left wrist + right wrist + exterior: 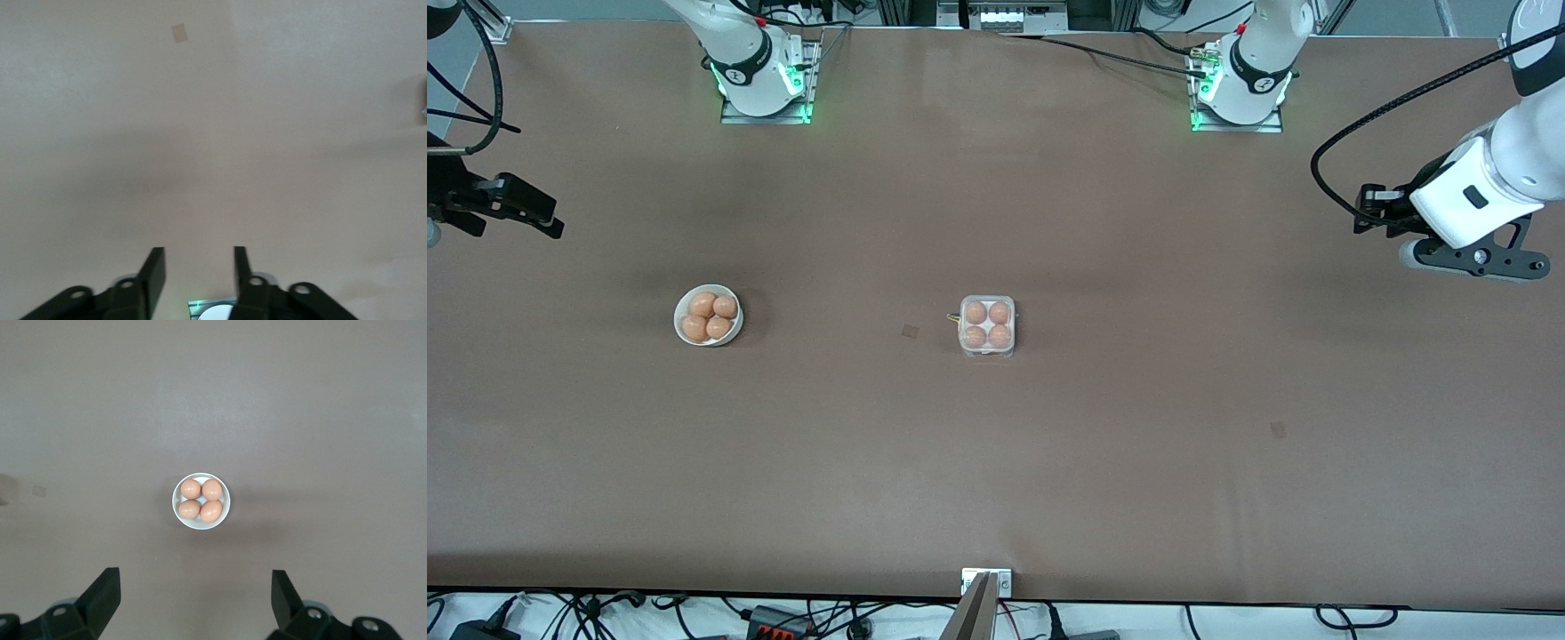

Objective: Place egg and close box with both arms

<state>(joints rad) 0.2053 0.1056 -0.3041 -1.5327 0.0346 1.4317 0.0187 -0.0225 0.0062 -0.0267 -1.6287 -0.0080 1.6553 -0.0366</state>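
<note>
Front view shows the box (987, 326) near the middle of the desk (996, 462), and all four of its cells hold an egg. The clear lid seems to lie down over them, but I cannot tell if it is fully snapped. The bowl (708, 315) stands well apart from the box, toward the right arm's end of the desk, with four more eggs in it.

The left end effector (1369, 210) hangs high over the desk edge at the left arm's end, well apart from the box. In the left wrist view its fingers (155, 273) stand a moderate gap apart and hold nothing; only bare desk is below. The right end effector (525, 212) hangs over the desk at the right arm's end, well away from the box. In the right wrist view its fingers (107, 593) are spread wide and empty, and the bowl (201, 501) lies below them, farther out.

I judge that the placing step is done, because the box is full, and the closing step looks done or almost done. Both arms wait away from the box. If the lid is not latched, the next move calls for one arm to steady the box while the other presses gently on the lid edge.
</note>
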